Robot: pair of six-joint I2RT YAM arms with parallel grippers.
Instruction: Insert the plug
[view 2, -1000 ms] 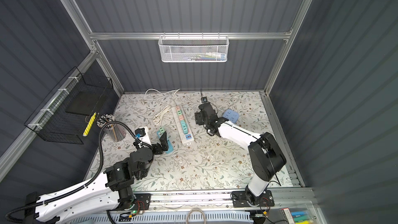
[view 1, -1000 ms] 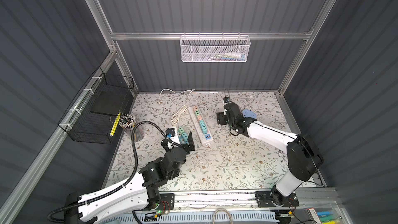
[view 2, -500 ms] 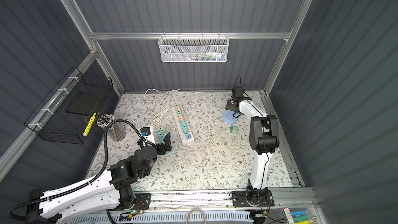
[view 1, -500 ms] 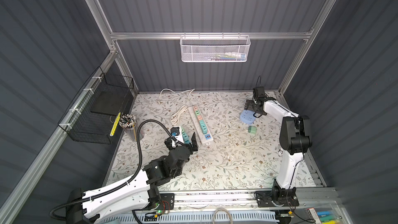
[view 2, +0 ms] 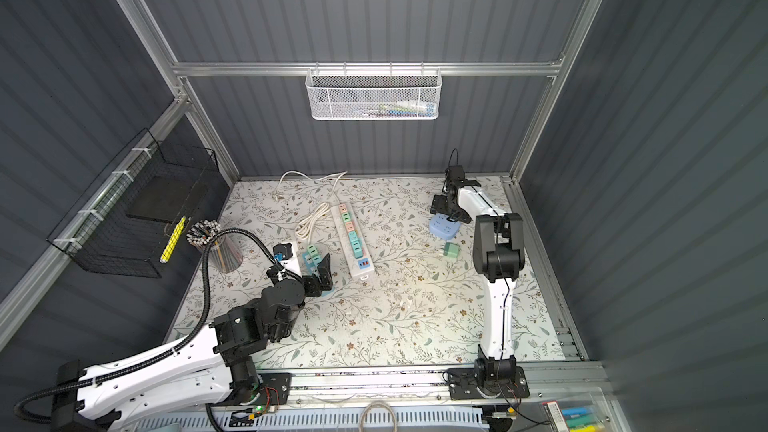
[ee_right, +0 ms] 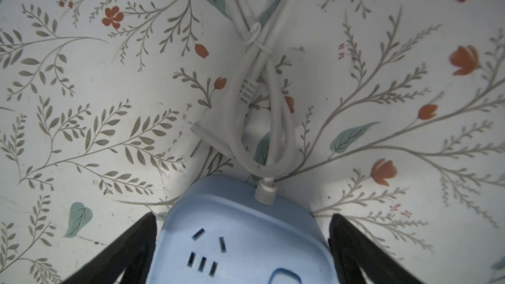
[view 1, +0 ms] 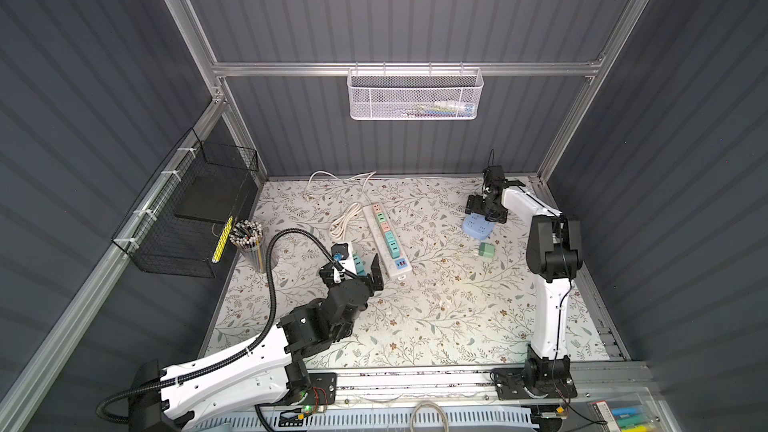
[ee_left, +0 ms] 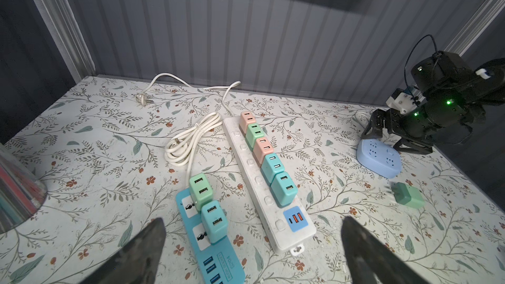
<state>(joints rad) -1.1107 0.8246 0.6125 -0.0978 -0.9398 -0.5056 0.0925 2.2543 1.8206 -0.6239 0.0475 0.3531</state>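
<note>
A green plug [view 1: 486,251] [view 2: 451,251] lies loose on its side on the floral table, prongs showing in the left wrist view [ee_left: 410,196]. Just behind it sits a light-blue socket block [view 1: 478,228] [ee_right: 246,228]. My right gripper [view 1: 485,214] [ee_right: 241,230] is open and straddles the block's far end, one finger close to each side, with nothing in it. My left gripper [view 1: 353,274] [ee_left: 251,241] hangs open over a teal power strip [ee_left: 218,263] that carries two chargers.
A long white power strip [view 1: 386,238] with several coloured chargers lies mid-table, its coiled cord [view 1: 343,222] beside it. The block's tied white cord [ee_right: 262,121] lies behind it. A pencil cup [view 1: 249,243] and a black wire basket [view 1: 187,218] stand at the left.
My right arm has pulled back from mid-table to the back right, and its gripper has come down over the blue block. The green plug now lies in plain view. The left gripper shifted slightly.
</note>
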